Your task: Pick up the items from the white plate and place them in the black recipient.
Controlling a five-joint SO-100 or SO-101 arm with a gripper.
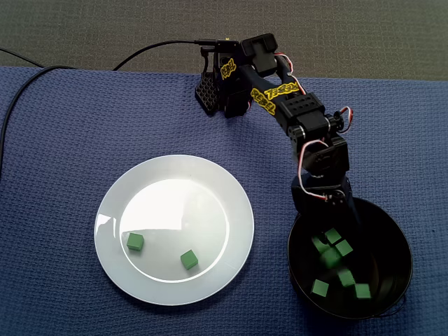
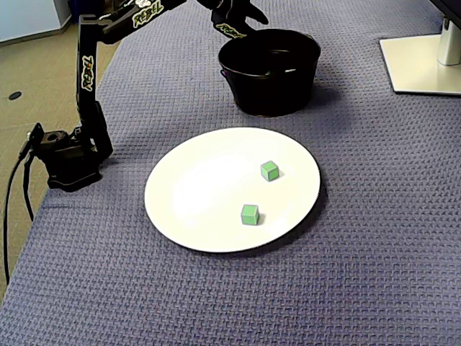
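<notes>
The white plate (image 1: 175,203) (image 2: 209,180) lies on the blue cloth and carries two green cubes, one on the left (image 1: 135,242) (image 2: 269,170) and one on the right (image 1: 189,260) (image 2: 250,214) as the top-down fixed view shows them. The black bowl (image 1: 395,234) (image 2: 270,86) stands beside the plate and holds several green cubes (image 1: 342,247); one of them (image 1: 330,258) looks blurred. My gripper (image 1: 327,213) (image 2: 248,23) hangs over the bowl's rim on the arm's side. Its jaws look spread, with nothing between them.
The arm's base (image 1: 224,87) (image 2: 68,155) sits at the cloth's edge, and a black cable (image 1: 17,98) trails from it. A white stand foot (image 2: 425,61) lies on the cloth beyond the bowl. Bare floor shows past the cloth's edge.
</notes>
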